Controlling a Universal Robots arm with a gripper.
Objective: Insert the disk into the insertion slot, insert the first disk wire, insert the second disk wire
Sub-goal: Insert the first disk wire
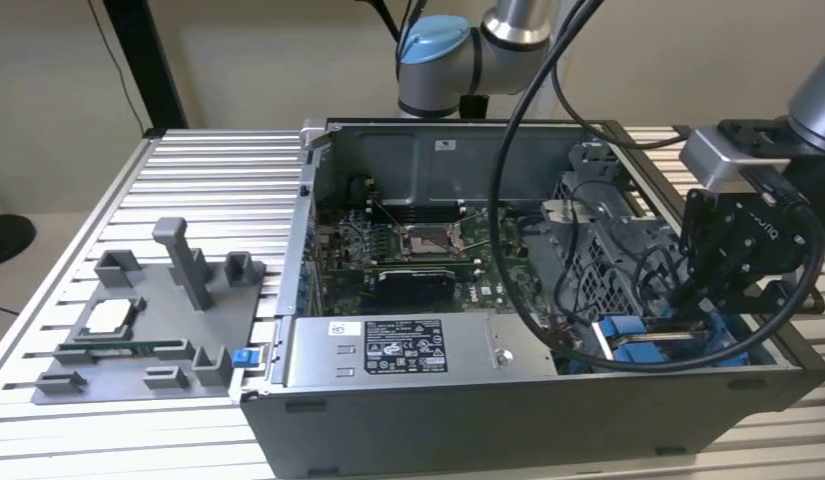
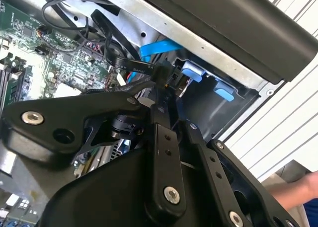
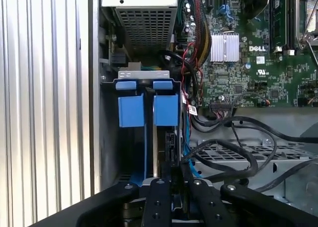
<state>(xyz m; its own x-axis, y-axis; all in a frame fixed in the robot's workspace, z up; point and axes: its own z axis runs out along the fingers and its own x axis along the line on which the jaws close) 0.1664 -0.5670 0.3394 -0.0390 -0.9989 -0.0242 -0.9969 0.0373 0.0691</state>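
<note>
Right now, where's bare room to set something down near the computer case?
Bare ribbed table behind the grey fixture tray, on the exterior view's left of the case. Crowded by the insertion slot, with tool and cables.

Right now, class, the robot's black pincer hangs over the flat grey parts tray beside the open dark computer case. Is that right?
No. In the exterior view the black pincer is inside the open dark computer case, at its grey metal drive bay with blue rails.

Thick black looped cables (image 3: pixel 251 162) crowd beside the blue-railed grey metal drive bay (image 3: pixel 141 74); ribbed aluminium tabletop (image 1: pixel 212 180), exterior view's upper left, lies bare.
</note>
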